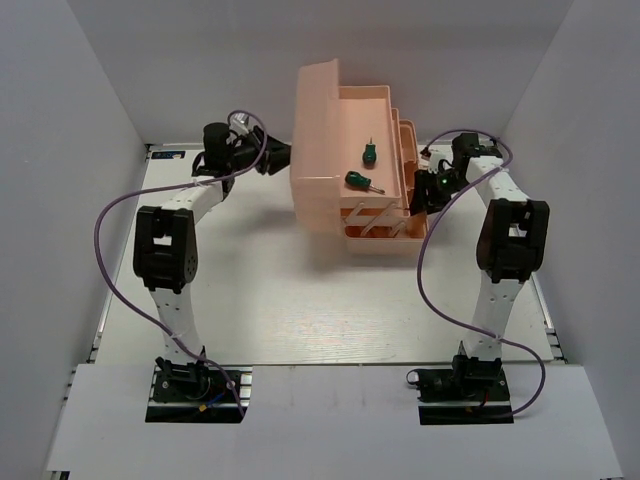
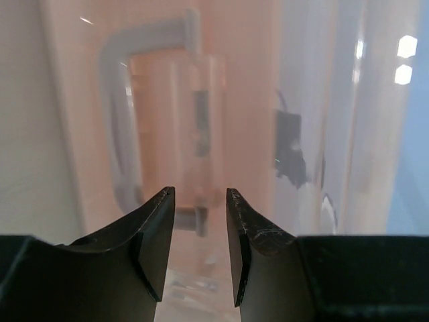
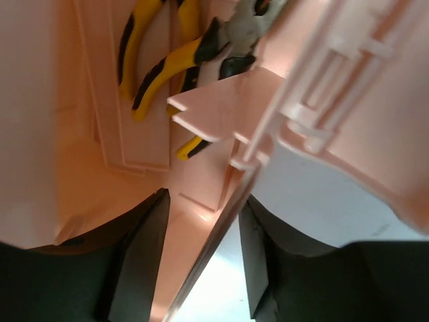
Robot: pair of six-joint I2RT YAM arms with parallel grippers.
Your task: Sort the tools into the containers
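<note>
Tools already lie inside the toolbox (image 1: 330,205), which stands at the far middle of the tabletop (image 1: 300,310). Two green-handled screwdrivers (image 1: 369,153) rest in its upper tray (image 1: 350,120), apart from both my hands. The yellow-and-black pliers (image 3: 167,67) lie deeper, in a lower compartment, partly hidden under a pink tray corner (image 3: 214,107).

My left hand (image 2: 199,208) is at the left side of the toolbox, facing the upright lid (image 2: 241,100). Its fingers stand apart and grasp nothing, and the lid with its handle (image 2: 117,100) blocks the way to the trays.

My right hand (image 3: 203,208) is at the right side of the toolbox, released. A thin tray wall (image 3: 221,221) runs between its fingers; I cannot tell if they touch it.
</note>
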